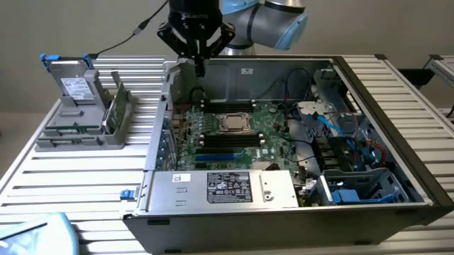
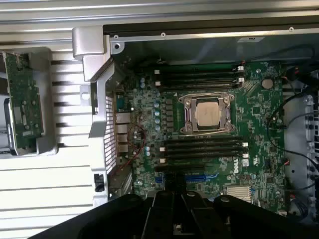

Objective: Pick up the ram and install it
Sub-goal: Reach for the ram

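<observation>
Closed pincer marked ROBOTIQ; motherboard reads DELL.

Two ram sticks, one motherboard, one processor

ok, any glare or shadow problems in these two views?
Exterior view: even light, no hard shadows; case interior dimmer than the slatted table. Wrist view: table slats wash out white, motherboard evenly lit, gripper a dark silhouette.
</observation>
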Robot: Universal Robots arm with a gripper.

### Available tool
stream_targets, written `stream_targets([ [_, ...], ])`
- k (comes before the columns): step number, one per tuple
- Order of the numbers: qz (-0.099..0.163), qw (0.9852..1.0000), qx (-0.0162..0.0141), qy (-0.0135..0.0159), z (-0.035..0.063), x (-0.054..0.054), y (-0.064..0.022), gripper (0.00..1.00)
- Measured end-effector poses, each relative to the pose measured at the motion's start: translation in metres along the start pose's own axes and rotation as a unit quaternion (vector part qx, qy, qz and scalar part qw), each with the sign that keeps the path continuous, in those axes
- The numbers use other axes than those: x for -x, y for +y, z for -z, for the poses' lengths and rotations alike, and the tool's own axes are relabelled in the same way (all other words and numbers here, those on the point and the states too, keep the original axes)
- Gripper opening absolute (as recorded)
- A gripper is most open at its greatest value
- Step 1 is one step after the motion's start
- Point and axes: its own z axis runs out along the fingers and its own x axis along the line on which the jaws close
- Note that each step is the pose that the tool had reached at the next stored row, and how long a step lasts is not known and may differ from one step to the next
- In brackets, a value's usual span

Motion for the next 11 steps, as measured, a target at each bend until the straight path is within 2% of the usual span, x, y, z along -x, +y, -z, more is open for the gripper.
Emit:
stream_targets([
  [11, 0.0, 1.0, -0.0001, 0.0, 0.0001, -0.0009, 0.0, 0.11],
])
